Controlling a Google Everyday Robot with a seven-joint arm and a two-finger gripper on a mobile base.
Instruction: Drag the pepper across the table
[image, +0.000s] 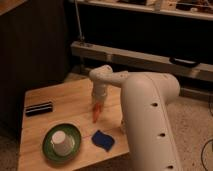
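Pepper (96, 113) lies mid-table (65, 97), right of centre. Long axis runs far-to-near, slim tip pointing near and slightly left, toward blue cloth (102, 140). Gripper (98, 104) comes straight down on pepper's far, thick end, touching it. Pinching or spread: cannot tell, arm's wrist hides it.

1. The pepper (96, 114) is small, slender, orange-red and tapered. Its thick end meets my gripper (98, 103) at 12 o'clock, and its thin tip points to 6 o'clock.
2. The table (60, 97) is low, with light-brown wooden planks. The pepper is toward 3 o'clock from its middle.
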